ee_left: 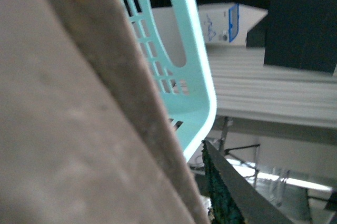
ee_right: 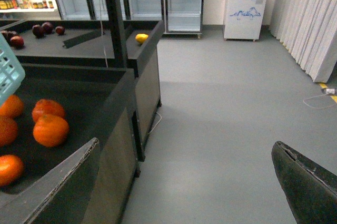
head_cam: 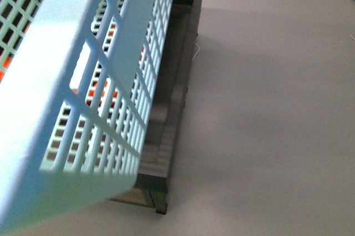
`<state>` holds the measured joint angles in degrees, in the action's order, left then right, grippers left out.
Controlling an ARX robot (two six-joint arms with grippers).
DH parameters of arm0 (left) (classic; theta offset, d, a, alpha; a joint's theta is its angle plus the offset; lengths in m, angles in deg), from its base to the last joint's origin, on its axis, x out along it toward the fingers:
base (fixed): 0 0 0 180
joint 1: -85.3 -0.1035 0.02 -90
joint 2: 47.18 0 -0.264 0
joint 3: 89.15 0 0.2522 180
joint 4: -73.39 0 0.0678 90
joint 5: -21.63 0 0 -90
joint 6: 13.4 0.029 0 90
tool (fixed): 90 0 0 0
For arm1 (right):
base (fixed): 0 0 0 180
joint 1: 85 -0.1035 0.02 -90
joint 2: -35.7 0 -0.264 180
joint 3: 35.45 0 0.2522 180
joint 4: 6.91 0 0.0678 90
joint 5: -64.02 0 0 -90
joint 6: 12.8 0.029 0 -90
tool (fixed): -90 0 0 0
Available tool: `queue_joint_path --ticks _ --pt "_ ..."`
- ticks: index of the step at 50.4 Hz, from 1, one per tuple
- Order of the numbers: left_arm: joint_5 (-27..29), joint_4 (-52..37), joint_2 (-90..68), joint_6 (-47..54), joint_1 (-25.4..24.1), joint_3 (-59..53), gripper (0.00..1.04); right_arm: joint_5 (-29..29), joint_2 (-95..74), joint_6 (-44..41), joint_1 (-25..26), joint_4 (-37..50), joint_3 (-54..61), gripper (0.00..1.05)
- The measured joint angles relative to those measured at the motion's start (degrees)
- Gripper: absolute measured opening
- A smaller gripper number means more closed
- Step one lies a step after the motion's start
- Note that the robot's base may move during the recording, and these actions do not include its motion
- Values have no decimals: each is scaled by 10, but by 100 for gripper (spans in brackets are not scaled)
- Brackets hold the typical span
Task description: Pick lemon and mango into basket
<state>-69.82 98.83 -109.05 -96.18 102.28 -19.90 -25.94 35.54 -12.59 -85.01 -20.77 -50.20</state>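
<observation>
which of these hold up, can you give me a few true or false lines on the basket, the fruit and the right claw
1. The right claw is open with nothing between its fingers. True.
2. The basket is red. False: it is light teal with slotted walls.
3. Dark red apples lie in the far bin of the dark stand. True.
4. The yellow fruit is inside the basket. False: it sits at the corner of the far bin, apart from the basket.
5. The chest freezer by the back wall has a green lid. False: the lid is blue.
</observation>
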Motion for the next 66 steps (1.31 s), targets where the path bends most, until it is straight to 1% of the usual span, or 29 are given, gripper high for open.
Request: queue_joint_path --ticks 6,8,9,12,17,32,66 --pt "-5 0 0 -16 -1 0 10 1 0 -1 0 0 0 96" --pt "-17 0 0 -20 2 0 6 0 0 -1 0 0 0 96" --pt "-15 0 0 -7 2 0 6 0 0 0 0 0 0 96" --pt "-12 0 -1 9 1 0 6 0 0 0 0 0 0 96" --pt "0 0 0 3 -1 0 6 0 0 -1 0 0 0 96" --pt "-9 -1 0 1 -1 0 5 0 0 0 0 0 0 96" --pt "-7 -1 0 0 -1 0 5 1 0 0 0 0 0 96"
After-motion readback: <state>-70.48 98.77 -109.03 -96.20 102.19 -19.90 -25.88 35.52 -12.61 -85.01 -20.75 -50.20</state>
